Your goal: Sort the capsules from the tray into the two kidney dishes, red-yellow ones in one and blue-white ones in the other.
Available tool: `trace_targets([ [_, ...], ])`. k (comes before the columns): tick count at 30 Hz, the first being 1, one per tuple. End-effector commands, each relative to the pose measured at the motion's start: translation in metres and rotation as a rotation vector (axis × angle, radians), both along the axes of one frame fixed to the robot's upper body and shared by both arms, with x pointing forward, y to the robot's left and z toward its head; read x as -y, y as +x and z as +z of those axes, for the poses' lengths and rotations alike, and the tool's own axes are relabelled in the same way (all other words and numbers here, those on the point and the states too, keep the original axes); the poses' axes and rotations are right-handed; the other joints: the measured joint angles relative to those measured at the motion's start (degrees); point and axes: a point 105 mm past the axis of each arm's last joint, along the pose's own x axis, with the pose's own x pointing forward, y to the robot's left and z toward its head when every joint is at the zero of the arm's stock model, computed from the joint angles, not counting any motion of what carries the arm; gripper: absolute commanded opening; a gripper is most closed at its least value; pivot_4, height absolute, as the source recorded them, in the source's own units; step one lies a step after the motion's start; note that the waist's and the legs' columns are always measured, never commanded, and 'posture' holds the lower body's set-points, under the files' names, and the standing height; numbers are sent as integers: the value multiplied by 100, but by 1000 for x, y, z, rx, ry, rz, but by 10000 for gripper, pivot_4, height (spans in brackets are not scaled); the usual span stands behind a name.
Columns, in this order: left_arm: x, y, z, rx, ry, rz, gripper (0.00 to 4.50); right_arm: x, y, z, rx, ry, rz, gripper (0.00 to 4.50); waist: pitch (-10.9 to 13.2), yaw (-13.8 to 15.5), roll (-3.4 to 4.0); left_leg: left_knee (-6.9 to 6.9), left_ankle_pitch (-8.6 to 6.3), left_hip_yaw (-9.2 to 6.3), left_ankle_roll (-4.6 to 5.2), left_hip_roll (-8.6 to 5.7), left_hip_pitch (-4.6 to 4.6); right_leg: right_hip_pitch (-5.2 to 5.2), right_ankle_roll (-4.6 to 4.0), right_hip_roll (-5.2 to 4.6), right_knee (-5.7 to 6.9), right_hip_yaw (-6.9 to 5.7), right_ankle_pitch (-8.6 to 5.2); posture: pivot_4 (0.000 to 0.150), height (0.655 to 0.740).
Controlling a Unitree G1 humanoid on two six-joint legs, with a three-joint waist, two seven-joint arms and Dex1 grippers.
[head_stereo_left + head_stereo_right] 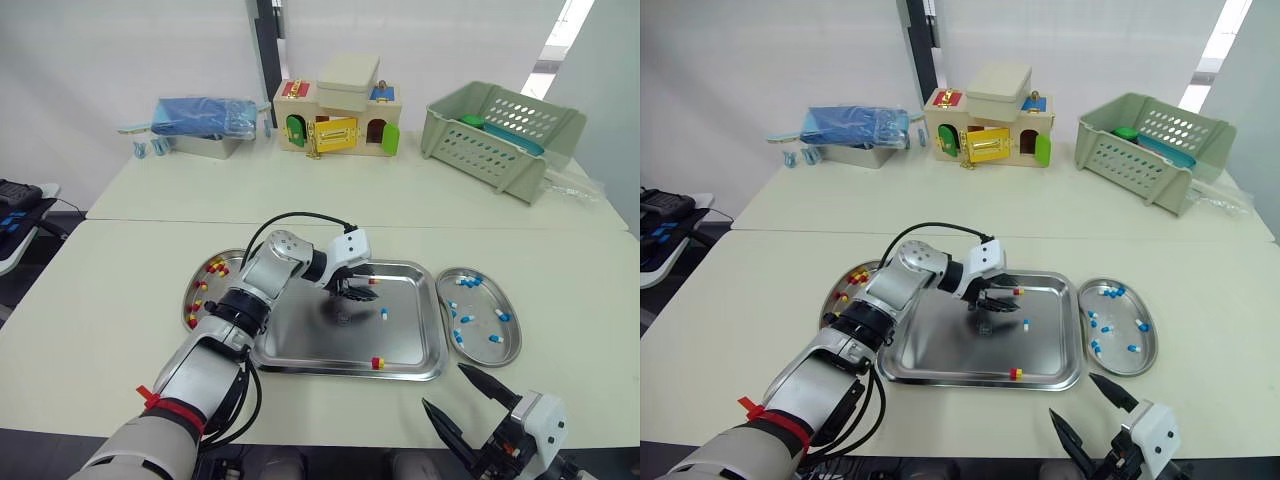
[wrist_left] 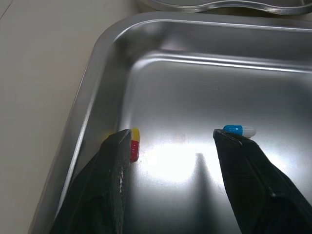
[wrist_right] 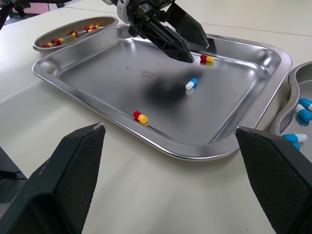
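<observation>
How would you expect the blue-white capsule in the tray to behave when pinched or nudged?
The blue-white capsule is small, rounded and glossy, so it will probably roll or skid on the polished tray if nudged. It looks very light, and may squirt out of an off-centre pinch.

On the table [image 1: 100,330], the tray [image 1: 300,345] lies between the left kidney dish [image 1: 187,305] and the right kidney dish [image 1: 480,350].
</observation>
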Motion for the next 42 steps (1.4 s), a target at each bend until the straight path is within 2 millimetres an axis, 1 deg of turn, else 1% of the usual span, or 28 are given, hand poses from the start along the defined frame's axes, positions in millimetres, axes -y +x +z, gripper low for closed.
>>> trace_targets([
  [1, 6, 6, 13, 22, -24, 10, 27182, -5, 0, 11, 42, 3, 11, 45000, 0, 0, 0, 0, 0, 0, 0, 0, 0, 0, 0, 0, 0, 0, 0, 1500, 7400],
  [8, 6, 11, 7, 21, -12, 30, 27182, -7, 1, 12, 43, 7, 5, 45000, 0, -2, -1, 0, 0, -1, 0, 0, 0, 0, 0, 0, 0, 0, 0, 1500, 7400],
  [14, 4, 17, -1, -13, -3, 83, 27182, -7, 2, 12, 46, 6, 0, 45000, 0, 12, -1, 0, 0, -1, 0, -1, 0, 1, 0, 0, 0, -1, 0, 1500, 7400],
  [20, 3, 17, -4, -40, 2, 87, 27182, -5, 0, 10, 45, 3, -6, 45000, -1, 9, -1, 1, 0, 0, 0, -1, 2, 1, 0, -1, 1, -1, 0, 1500, 7400],
  [23, 2, 17, -5, -45, 13, 87, 21520, -5, -1, 8, 43, 2, -7, 45000, -1, 5, -1, 1, 0, 0, 0, -1, 2, 1, 0, -1, 1, 0, 0, 1500, 7400],
  [29, -4, 19, -13, -18, 72, 94, 2146, -5, -1, 7, 39, 3, -7, 45000, -1, 5, -1, 1, 0, -1, 0, -1, 2, 1, 0, -1, 1, -1, 0, 1500, 7400],
  [30, -5, 19, -13, -12, 79, 96, 439, -5, -1, 7, 39, 3, -7, 45000, -1, 6, -1, 1, 0, -1, 0, -1, 2, 1, 0, -1, 1, -1, 0, 1500, 7400],
  [38, -2, 17, -9, -10, 50, 66, 439, -5, 0, 6, 37, 5, -4, 45000, -2, 5, -1, 1, 0, -1, 0, -1, 2, 1, 0, -1, 1, 0, 0, 1500, 7400],
  [42, 1, 9, 3, -19, 1, 3, 439, -5, 0, 7, 40, 5, -1, 45000, -1, 4, -1, 1, 0, -1, -1, -1, 1, 1, 0, 0, 1, -1, 0, 1500, 7400],
])
